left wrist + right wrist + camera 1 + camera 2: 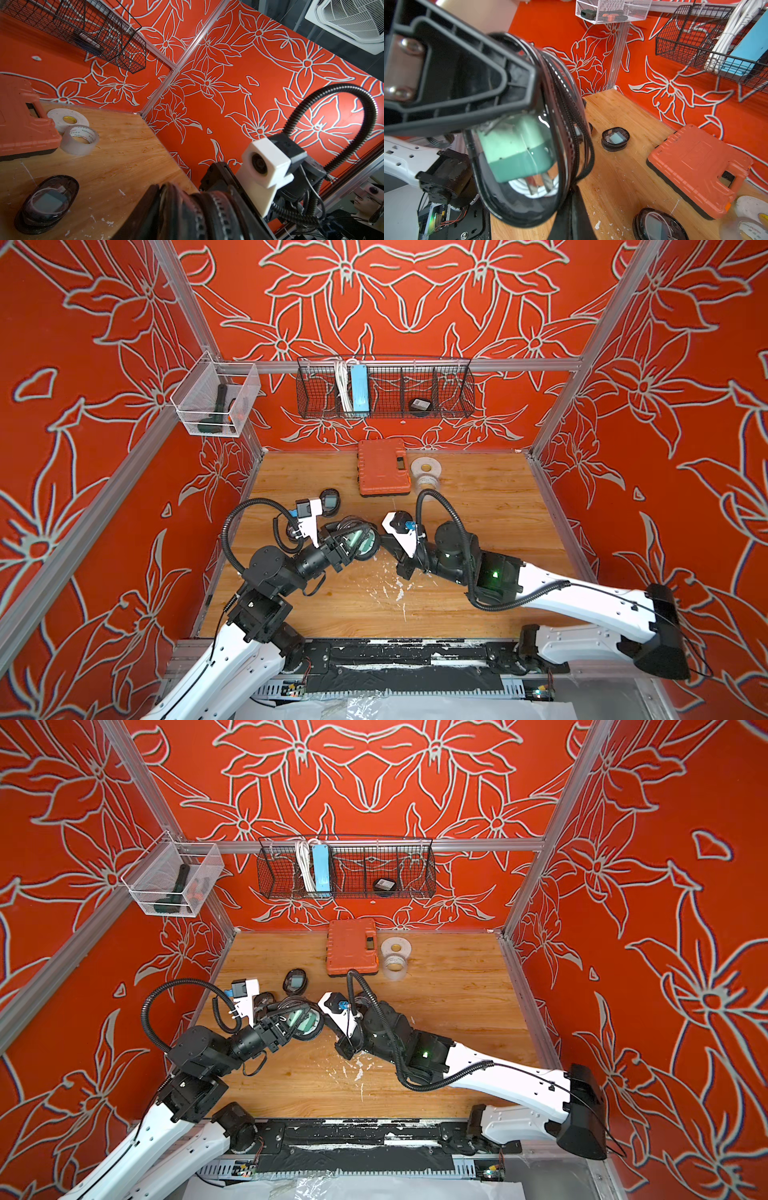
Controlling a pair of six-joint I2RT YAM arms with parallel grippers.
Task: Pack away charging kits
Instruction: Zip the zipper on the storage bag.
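A: Closest to the right wrist lens looms an oval black-rimmed clear-faced pouch (512,216), with a teal cube wall plug (517,149) and a coiled white cable (519,188) showing inside it.

B: Who has hold of it?

A: Both arms meet at it, over the left front part of the pale wooden worktop (478,531). The right end effector (380,540) is pressed together on the rim beside the zip. I judge it nips that edge so the pouch can be drawn closed.

B: And the left end effector (353,545)?

A: It sits at the opposite side, probably bracing the pouch against that pull. Whether it is spread or pinching I cannot tell, as the pouch hides its tips.

B: Is the zip closed?

A: Too blurred to say.

B: The other kits?

A: A second pouch (330,502) lies flat beyond the left arm, and a third pouch (658,224) lies near the orange plastic case (695,166). Both lie apart from the arms, so the work has room
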